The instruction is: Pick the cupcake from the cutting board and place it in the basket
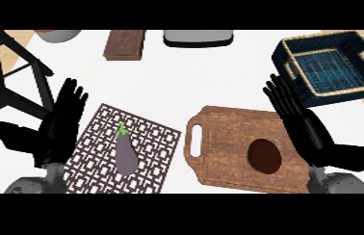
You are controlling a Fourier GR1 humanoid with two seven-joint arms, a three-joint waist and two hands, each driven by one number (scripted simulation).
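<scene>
A: Two hands show in the head view, both with straight fingers and holding nothing: the left hand [62,121] by the patterned mat [153,152], the right hand [302,121] at the cutting board's [227,137] right edge.

B: And the cupcake [264,156]?

A: Dark brown and oval from above, sitting on the board's right part, just beside the right hand.

B: Likely light and soft, so I'd take it by the sides, low down.

A: The basket [323,68] stands near, beyond the right hand, on a plain white table [192,80]. An eggplant [125,154] lies on the mat
</scene>
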